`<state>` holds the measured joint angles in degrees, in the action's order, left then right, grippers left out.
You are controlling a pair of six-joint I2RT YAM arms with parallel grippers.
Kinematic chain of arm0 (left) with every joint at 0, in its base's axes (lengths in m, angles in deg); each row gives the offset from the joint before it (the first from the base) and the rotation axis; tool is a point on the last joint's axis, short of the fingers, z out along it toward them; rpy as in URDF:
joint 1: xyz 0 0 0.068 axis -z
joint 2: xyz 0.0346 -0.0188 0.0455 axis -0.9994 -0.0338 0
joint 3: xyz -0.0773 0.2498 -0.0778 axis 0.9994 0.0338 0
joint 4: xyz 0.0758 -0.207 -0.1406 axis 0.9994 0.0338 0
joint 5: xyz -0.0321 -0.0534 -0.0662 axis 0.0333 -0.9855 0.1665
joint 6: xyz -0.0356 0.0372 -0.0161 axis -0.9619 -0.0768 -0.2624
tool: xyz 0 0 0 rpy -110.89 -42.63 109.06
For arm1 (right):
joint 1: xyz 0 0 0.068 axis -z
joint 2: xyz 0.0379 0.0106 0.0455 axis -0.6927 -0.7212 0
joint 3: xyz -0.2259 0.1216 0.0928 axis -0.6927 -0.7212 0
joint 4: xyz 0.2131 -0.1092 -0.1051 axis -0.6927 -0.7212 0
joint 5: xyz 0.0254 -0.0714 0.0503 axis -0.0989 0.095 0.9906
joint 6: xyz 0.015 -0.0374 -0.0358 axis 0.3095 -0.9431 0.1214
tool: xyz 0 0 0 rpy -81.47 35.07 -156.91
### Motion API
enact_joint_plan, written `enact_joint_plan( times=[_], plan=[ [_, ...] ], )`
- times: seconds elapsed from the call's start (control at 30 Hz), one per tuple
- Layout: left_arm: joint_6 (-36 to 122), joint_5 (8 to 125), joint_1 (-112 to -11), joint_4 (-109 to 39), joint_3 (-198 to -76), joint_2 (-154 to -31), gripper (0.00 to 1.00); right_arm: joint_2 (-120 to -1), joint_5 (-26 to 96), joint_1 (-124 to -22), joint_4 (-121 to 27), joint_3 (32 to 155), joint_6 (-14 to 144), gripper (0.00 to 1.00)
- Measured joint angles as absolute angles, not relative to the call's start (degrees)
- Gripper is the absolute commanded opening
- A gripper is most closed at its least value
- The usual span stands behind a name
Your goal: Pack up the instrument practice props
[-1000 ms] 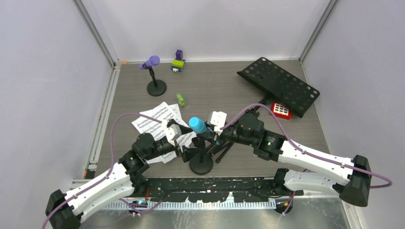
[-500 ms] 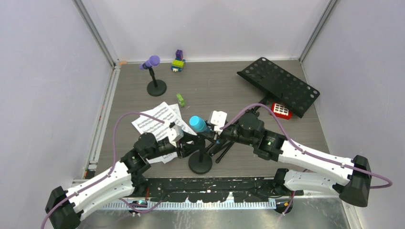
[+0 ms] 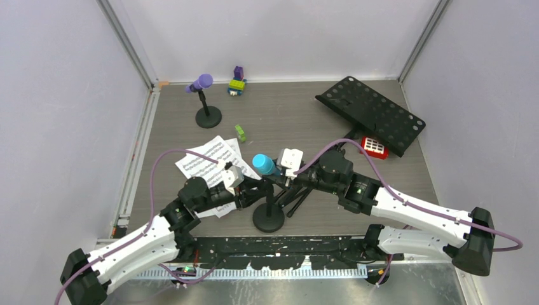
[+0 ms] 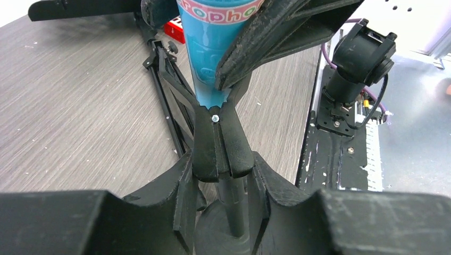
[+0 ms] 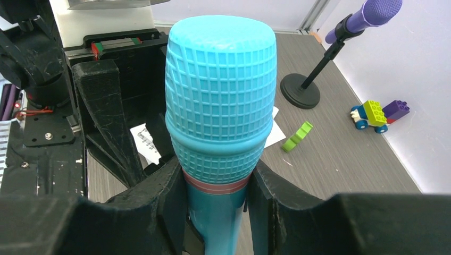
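The cyan microphone [image 3: 262,164] stands in the clip of a black round-based mic holder [image 3: 268,218] near the front middle. My right gripper [image 5: 217,196] is shut on the microphone's body just below its gridded head [image 5: 220,90]. My left gripper [image 4: 220,175] is shut on the holder's clip [image 4: 219,146], above its thin stem. The purple microphone [image 3: 202,82] sits on its own holder [image 3: 208,117] at the back left. White sheet-music pages [image 3: 204,162] lie under my left arm. The black perforated music rack [image 3: 372,114] lies flat at the back right.
A small red block [image 3: 374,147] lies against the rack's near edge. Toy bricks [image 3: 237,82] stand by the back wall and a green brick [image 3: 240,132] lies mid-table. Folded black tripod legs [image 3: 296,199] lie beside the holder's base. Walls close in left, right and behind.
My left gripper has gone from wide open to shut on the holder's clip, reaching slightly right. The right gripper has kept its hold on the cyan microphone.
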<state>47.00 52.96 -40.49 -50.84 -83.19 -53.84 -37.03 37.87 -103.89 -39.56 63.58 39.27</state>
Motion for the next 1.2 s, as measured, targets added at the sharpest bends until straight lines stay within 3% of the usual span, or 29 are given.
enact_joint_plan(
  times=[0.43, 0.57, 0.77, 0.87, 1.07, 1.2],
  plan=[
    [46.4, 55.2, -40.5, -49.1, -83.1, -52.1, 0.00, -26.7, 32.6, -104.1, -41.3, 69.7, 40.8, 0.01],
    [45.9, 56.8, -40.5, -46.4, -82.9, -49.2, 0.00, -24.9, 20.0, -104.2, -42.6, 72.8, 46.9, 0.01],
    [46.4, 60.7, -40.5, -38.6, -83.0, -41.0, 0.00, -26.7, -8.5, -104.0, -55.1, 77.2, 62.0, 0.00],
    [46.7, 62.5, -40.6, -35.1, -83.0, -36.8, 0.00, -29.6, -14.8, -102.5, -61.3, 77.6, 67.8, 0.00],
    [47.0, 64.1, -40.6, -31.1, -83.0, -31.9, 0.00, -45.9, -3.3, -85.2, -67.5, 83.3, 80.2, 0.00],
    [46.3, 64.1, -40.6, -29.0, -83.0, -30.7, 0.00, -58.5, 3.5, -79.5, -67.1, 87.2, 83.8, 0.01]
  ],
)
